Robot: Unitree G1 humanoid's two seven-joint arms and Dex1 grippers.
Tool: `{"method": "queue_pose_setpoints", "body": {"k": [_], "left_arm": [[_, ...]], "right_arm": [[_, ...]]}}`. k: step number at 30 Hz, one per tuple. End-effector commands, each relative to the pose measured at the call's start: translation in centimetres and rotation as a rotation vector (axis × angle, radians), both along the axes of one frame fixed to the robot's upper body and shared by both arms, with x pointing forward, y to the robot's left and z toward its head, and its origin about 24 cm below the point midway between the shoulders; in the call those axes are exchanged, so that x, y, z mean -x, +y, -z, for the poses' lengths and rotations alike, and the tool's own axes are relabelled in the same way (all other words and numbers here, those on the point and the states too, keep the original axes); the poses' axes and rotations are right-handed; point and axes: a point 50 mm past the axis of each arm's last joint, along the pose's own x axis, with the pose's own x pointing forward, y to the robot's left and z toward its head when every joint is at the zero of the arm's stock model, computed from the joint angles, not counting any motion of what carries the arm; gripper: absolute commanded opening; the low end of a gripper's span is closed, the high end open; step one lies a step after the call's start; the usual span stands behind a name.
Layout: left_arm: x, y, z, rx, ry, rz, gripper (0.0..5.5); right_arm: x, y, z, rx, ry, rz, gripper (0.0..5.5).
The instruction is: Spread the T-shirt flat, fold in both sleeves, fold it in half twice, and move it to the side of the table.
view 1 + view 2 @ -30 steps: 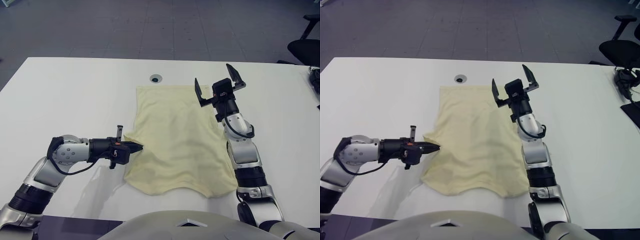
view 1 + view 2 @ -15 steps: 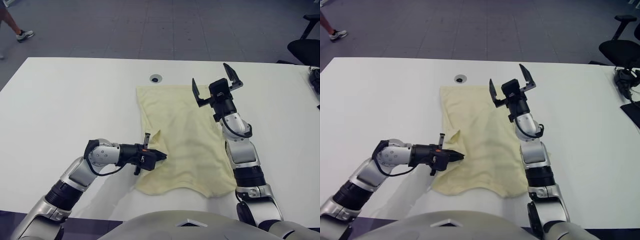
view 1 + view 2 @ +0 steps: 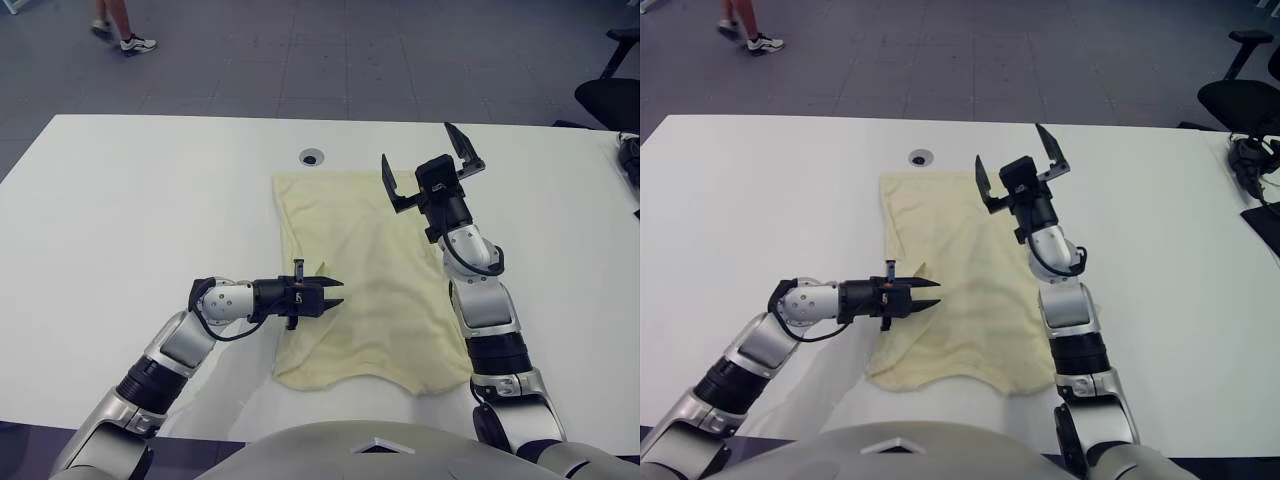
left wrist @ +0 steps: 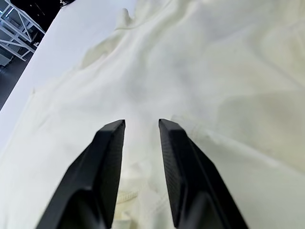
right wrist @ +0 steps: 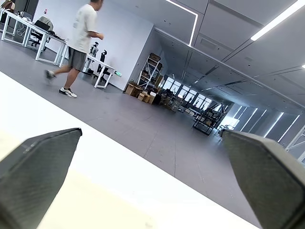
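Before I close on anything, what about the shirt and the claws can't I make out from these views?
T-shirt right edge: head views, covered by the right arm.
Left claw: head and left wrist views, cannot tell whether its tips touch the cloth or hover above it.
Sleeves: head views, outlines lost among the folds.
Cloth beneath the right claw: right wrist view, blurred and cut off at the picture's edge.
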Motion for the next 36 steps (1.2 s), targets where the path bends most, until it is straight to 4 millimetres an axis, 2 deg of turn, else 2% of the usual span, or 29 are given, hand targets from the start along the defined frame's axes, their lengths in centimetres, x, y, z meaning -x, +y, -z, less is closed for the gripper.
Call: {"method": "queue_pose_setpoints", "body": {"k": [1, 5, 8, 11, 13, 16, 19, 22, 26, 36], "left_arm": [[0.6, -0.2, -2.3, 0.162, 0.017, 0.039, 2.06], [-1.1, 1.1, -3.9, 0.257, -0.042, -0.091, 2.8], [-2.8, 2.5, -4.9, 0.363, -0.106, -0.298, 3.41], [-4.2, 3.8, -5.1, 0.505, -0.149, -0.545, 3.86], [-4.8, 4.6, -5.1, 0.603, -0.155, -0.719, 4.2], [-4.9, 5.1, -4.8, 0.672, -0.164, -0.884, 4.78], [-4.0, 4.6, -4.4, 0.697, -0.161, -0.96, 5.29], [-3.2, 4.0, -4.6, 0.706, -0.176, -0.971, 5.39], [-2.7, 3.9, -5.0, 0.714, -0.205, -0.992, 5.39], [-2.4, 3.8, -5.1, 0.684, -0.227, -0.989, 5.39]], "right_arm": [[0.0, 0.0, -0.2, 0.004, 0.002, 0.002, 5.4], [0.0, -0.1, -0.2, 0.004, 0.007, 0.001, 5.4], [-0.1, -1.1, -0.9, 0.023, 0.032, -0.027, 5.4], [1.1, -3.1, -2.2, 0.212, 0.08, -0.139, 5.4], [2.8, -5.4, -2.2, 0.416, 0.162, -0.22, 5.4], [5.8, -9.6, -1.8, 0.691, 0.36, -0.31, 5.4], [8.6, -14.0, -1.9, 0.867, 0.62, -0.367, 5.4], [9.5, -16.7, -2.2, 0.953, 0.773, -0.375, 5.4], [10.0, -17.8, -0.9, 1.041, 0.928, -0.457, 5.4], [8.7, -16.7, 2.1, 1.11, 1.001, -0.556, 5.4]]}}
